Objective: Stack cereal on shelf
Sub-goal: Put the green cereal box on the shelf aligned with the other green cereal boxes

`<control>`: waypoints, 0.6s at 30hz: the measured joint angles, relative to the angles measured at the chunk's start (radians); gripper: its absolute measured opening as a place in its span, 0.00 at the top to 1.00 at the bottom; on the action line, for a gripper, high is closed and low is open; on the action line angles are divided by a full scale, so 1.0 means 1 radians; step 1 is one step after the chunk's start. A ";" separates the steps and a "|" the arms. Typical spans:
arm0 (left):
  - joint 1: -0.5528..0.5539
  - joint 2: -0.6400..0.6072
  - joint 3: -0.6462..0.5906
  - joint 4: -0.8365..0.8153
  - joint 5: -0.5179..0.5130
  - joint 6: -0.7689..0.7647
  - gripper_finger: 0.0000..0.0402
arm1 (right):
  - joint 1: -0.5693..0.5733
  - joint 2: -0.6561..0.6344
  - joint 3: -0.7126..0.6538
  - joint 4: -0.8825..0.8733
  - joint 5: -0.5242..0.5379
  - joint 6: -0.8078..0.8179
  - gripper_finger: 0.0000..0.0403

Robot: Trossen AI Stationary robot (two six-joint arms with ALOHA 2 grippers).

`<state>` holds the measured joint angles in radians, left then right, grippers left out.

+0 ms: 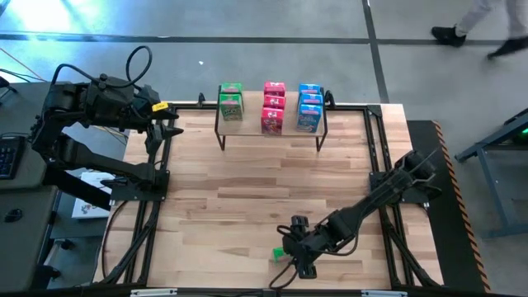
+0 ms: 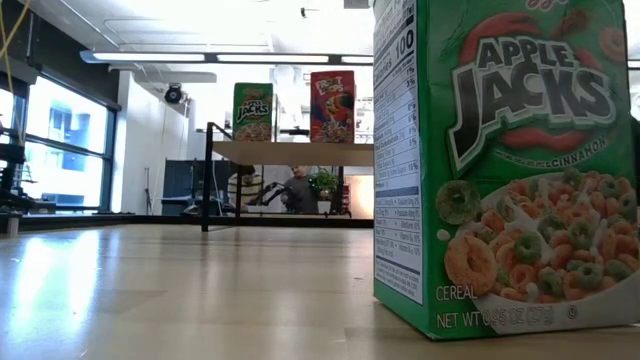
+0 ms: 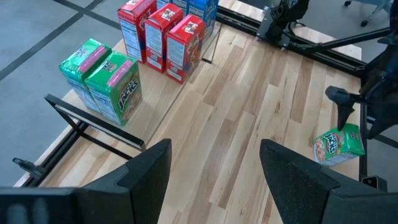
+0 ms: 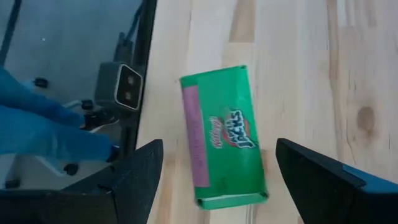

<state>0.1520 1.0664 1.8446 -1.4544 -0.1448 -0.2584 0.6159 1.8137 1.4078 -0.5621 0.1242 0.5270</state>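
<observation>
Green printed cardboard cereal box (image 1: 280, 253) stands alone on the light wooden tabletop (image 1: 247, 198) near its front edge; we find the right gripper (image 1: 294, 252) poised directly over it, fingers spread apart and clear of the carton. The low wooden shelf with thin black legs (image 1: 318, 132) carries the green, red-pink and blue boxes (image 1: 271, 107). We note the left gripper (image 1: 169, 124) waiting at the far left, fingers apart, holding nothing.
</observation>
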 joint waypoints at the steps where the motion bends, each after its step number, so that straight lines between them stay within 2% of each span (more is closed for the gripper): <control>1: 0.000 0.000 0.000 0.000 0.000 0.000 0.41 | 0.000 0.000 0.000 -0.008 0.005 0.000 0.24; 8: 0.000 0.000 0.000 0.000 0.000 0.000 0.41 | 0.000 0.013 0.000 -0.058 0.041 0.025 0.26; 18: 0.000 0.000 0.000 0.000 0.000 0.000 0.41 | -0.004 0.023 0.000 -0.050 0.021 0.049 0.44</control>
<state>0.1520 1.0664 1.8446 -1.4544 -0.1448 -0.2584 0.6121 1.8366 1.4078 -0.6124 0.1456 0.5761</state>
